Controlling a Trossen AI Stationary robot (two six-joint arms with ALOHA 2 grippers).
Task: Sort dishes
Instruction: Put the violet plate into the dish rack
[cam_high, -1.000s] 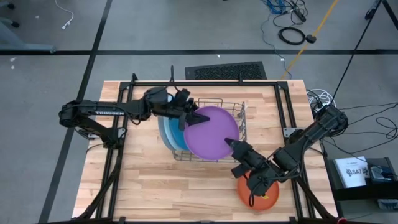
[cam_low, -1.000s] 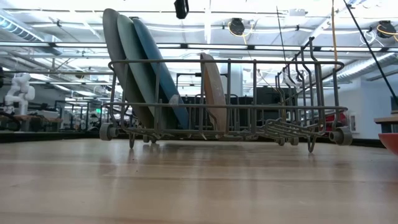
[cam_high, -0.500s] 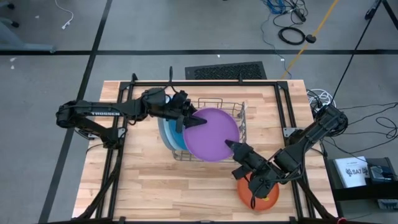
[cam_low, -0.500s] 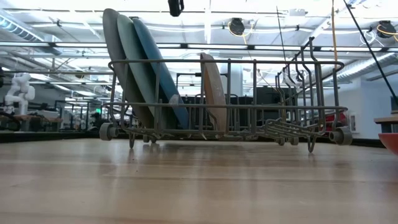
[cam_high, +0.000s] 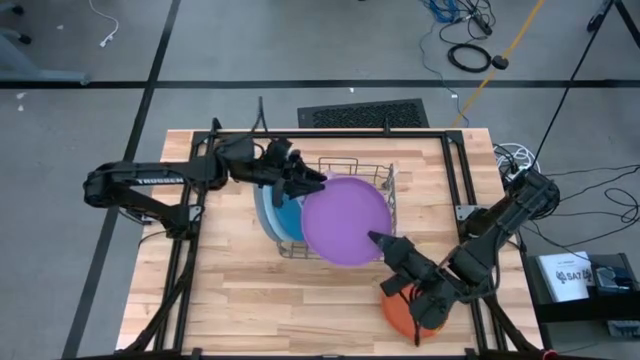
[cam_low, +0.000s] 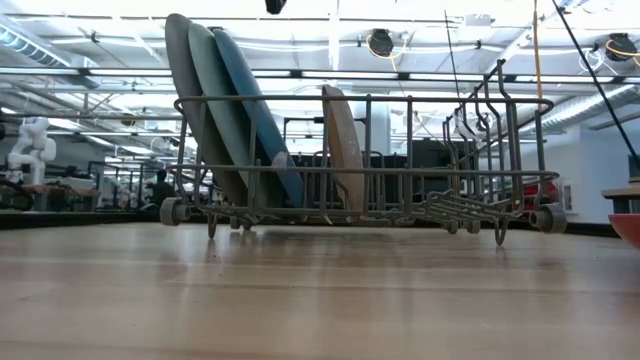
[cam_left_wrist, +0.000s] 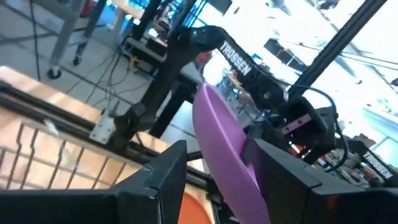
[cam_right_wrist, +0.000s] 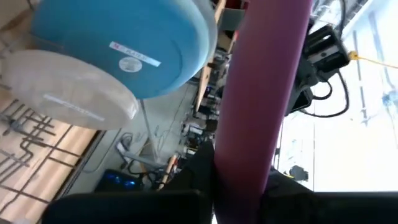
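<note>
Your right gripper (cam_high: 377, 239) is clenched on the purple plate (cam_high: 345, 221) over the wire dish rack (cam_high: 386, 180) (blue plates racked beside it); your left gripper (cam_high: 318, 179) stands released at its far edge.

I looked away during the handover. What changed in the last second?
The left gripper let go of the purple plate and pulled back. The right gripper, gripping the plate's edge, carried it slightly toward its own side. The dish rack and its plates stayed put.
</note>
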